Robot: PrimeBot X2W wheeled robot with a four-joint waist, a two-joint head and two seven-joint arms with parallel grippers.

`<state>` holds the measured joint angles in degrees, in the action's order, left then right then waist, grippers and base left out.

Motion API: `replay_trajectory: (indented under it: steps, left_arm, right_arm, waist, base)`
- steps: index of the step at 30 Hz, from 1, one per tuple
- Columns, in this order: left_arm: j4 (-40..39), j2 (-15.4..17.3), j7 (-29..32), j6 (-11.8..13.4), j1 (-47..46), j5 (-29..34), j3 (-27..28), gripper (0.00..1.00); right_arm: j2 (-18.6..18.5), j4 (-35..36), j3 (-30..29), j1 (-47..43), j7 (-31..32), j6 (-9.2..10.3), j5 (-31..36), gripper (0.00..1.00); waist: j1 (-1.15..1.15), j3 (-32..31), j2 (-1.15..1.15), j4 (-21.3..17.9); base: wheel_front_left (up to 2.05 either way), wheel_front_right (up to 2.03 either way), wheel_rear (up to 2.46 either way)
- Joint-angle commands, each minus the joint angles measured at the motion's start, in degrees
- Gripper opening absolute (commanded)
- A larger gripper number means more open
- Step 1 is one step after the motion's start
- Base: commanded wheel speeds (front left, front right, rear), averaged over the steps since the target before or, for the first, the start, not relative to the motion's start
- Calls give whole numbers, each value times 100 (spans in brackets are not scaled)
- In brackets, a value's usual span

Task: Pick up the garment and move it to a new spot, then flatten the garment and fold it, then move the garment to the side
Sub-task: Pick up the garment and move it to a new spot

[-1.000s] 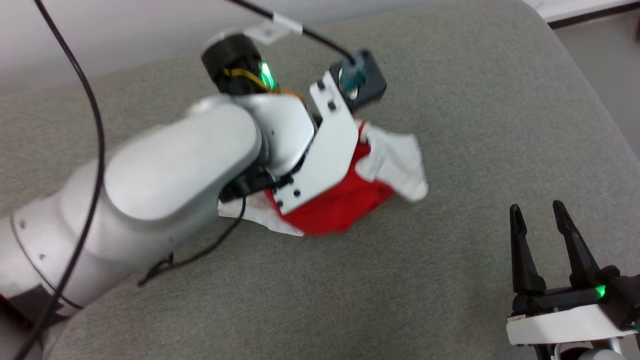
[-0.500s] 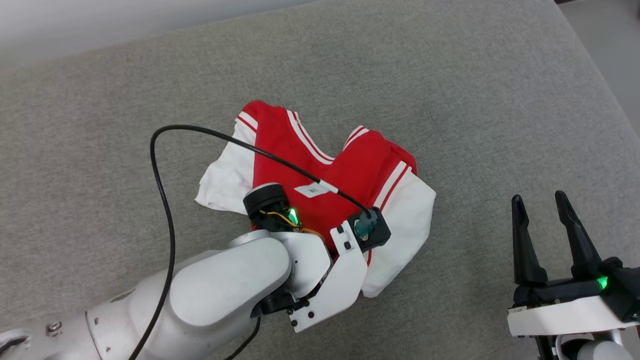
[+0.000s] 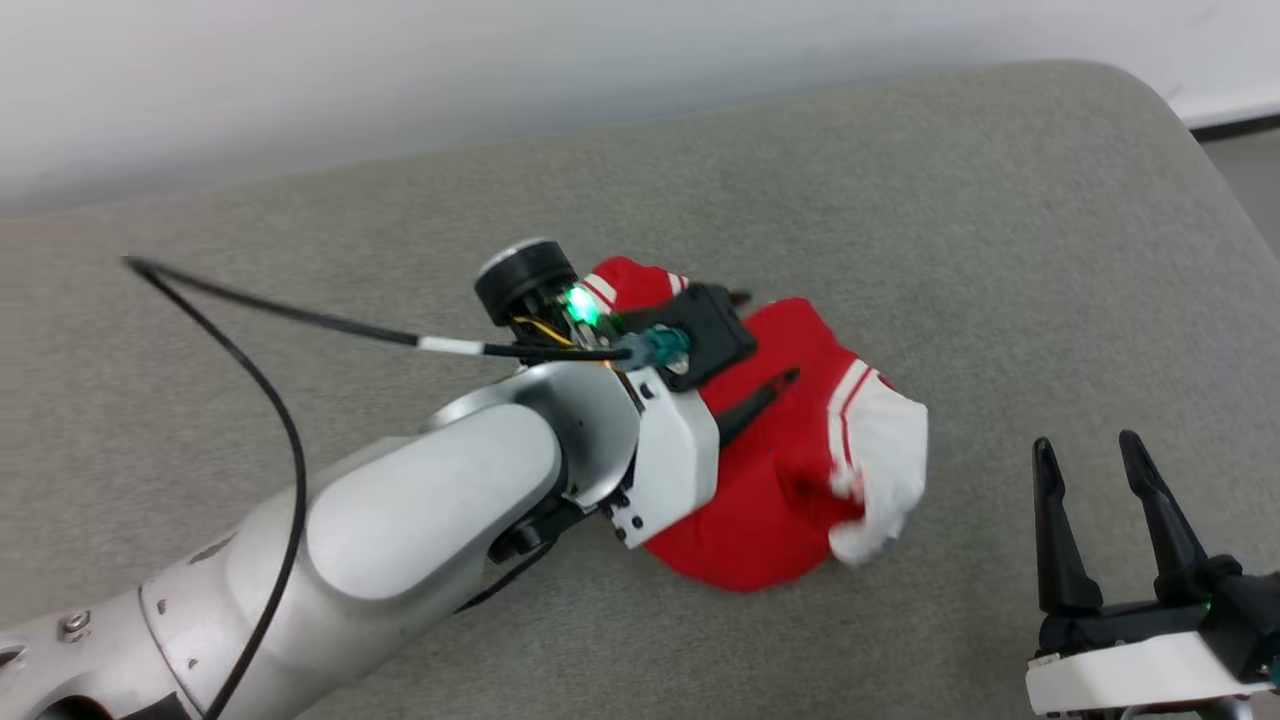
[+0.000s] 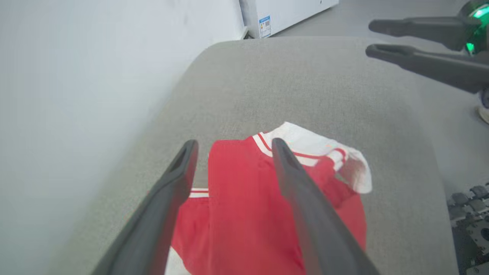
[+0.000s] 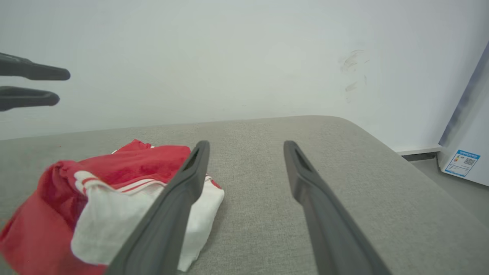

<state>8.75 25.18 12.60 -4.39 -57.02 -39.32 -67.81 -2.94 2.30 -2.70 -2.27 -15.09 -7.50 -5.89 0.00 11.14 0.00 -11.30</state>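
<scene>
Garment point(image 3: 760, 500) lies bunched, ungripped, on surface point(image 3: 900, 200), apparently awaiting flattening; left gripper point(image 4: 233, 142) above it and right gripper point(image 3: 1088, 442) aside, both fingers apart

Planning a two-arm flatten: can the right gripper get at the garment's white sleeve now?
Probably yes: the right gripper is open, and bare cushion lies between it and the white sleeve of the garment.

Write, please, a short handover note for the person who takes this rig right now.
Left hand: open, above the red jersey T-shirt with white sleeves, holding nothing.
Right hand: open, empty, apart from the shirt, to its right.
Shirt: crumpled in a heap on the grey fabric cushion.
Done: shirt lies set down, free of both hands.
To do: flatten it, fold it, move it aside.
</scene>
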Motion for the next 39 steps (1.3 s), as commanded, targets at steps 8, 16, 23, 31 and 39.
replay_trajectory:
  steps: [8,16,23,31,39]
  left_arm:
    - [-89,305,-1516,1189,581,381,711,100]
    - [-42,619,-2657,2637,1639,552,1431,100]
    - [-335,576,-2787,3422,2686,812,2237,100]
    - [-707,213,-2779,3639,4038,1517,3297,100]
    - [-859,-328,-2780,3230,4974,2139,4154,100]
  right_arm:
    - [12,21,-133,-208,-12,2,57,100]
    - [12,38,-209,-277,-11,2,61,100]
    - [12,2,-291,-301,-12,2,23,100]
    - [12,-31,-361,-385,-12,2,-3,100]
    - [12,-53,-366,-499,-11,2,-38,100]
  waist:
    - [0,-428,0,544]
    - [0,-454,0,709]
    - [0,-484,0,810]
    - [0,-595,0,921]
    - [0,-722,0,1006]
  base:
    - [0,0,0]
    - [0,0,0]
    - [0,0,0]
    - [0,0,0]
    - [0,0,0]
